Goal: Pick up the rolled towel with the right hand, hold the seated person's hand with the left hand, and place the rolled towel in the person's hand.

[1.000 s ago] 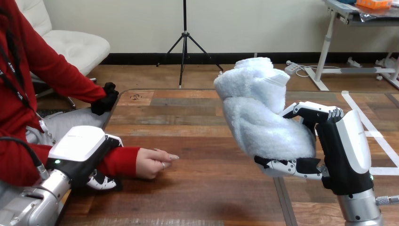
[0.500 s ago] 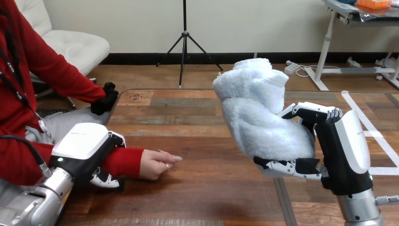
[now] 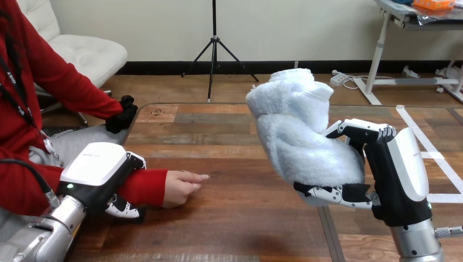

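Rolled towel (image 3: 306, 136): a pale, fluffy roll is held up over the table, right of the view's centre. It is tilted, with its upper end leaned toward 11 o'clock.
Right hand (image 3: 401, 174): it is clamped on the rolled towel from the 4 o'clock side. Its fingers (image 3: 363, 129) are curled over the roll's flank, and its thumb (image 3: 327, 195) is pressed under the roll's lower end.
Left hand (image 3: 95, 172): it is laid over the red sleeve (image 3: 144, 185) at the person's wrist, at 8 o'clock in the view. Its fingertips (image 3: 123, 209) are seen curled beneath the sleeve, so the wrist is gripped.
Person's hand (image 3: 180, 188): it is rested on the table just at 3 o'clock of the left hand. Its fingers are loosely folded and pointed toward 3 o'clock.
Towel against person's hand: the towel is found at 2 o'clock of it, well apart and not touching.
Table (image 3: 218, 142): it is made of dark wooden planks.
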